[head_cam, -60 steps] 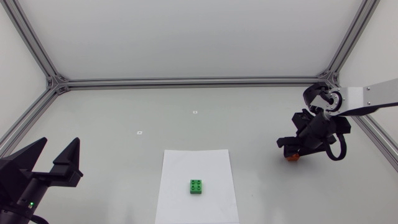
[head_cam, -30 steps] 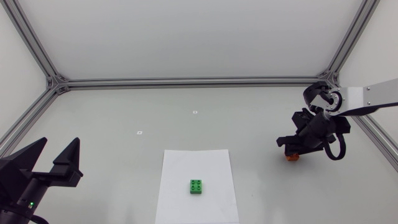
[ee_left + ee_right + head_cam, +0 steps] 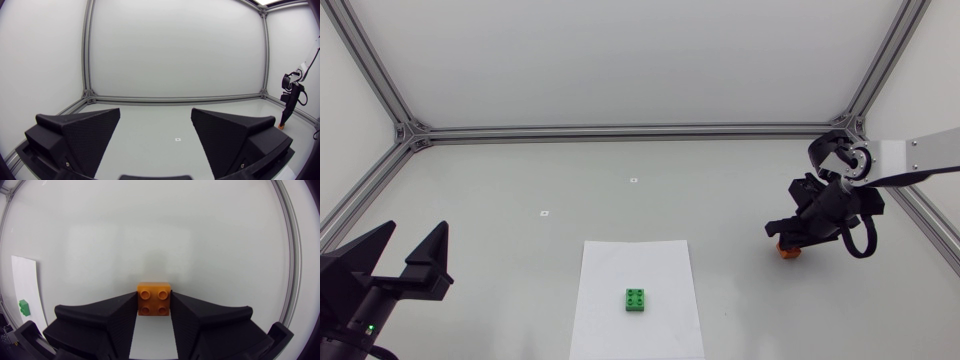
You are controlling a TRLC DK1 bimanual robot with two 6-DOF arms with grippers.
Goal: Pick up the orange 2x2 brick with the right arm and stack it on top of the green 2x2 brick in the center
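The orange 2x2 brick (image 3: 154, 299) sits studs up between the fingers of my right gripper (image 3: 154, 311), and both finger faces press on its sides. From above, the right gripper (image 3: 787, 243) is low over the table at the right, with only a bit of the orange brick (image 3: 786, 252) showing beneath it. The green 2x2 brick (image 3: 637, 300) lies on a white paper sheet (image 3: 620, 262) at the front centre, well to the left of the right gripper. My left gripper (image 3: 415, 230) stands open at the front left, with nothing between its fingers (image 3: 85, 132).
Aluminium frame rails (image 3: 620, 131) run along the back and sides of the table. Two small marks (image 3: 633, 180) lie on the bare surface behind the sheet. In the right wrist view the green brick (image 3: 23, 307) and sheet (image 3: 22, 277) lie far off to one side.
The right gripper has shifted very slightly at the orange brick. The left arm and the green brick have not moved.
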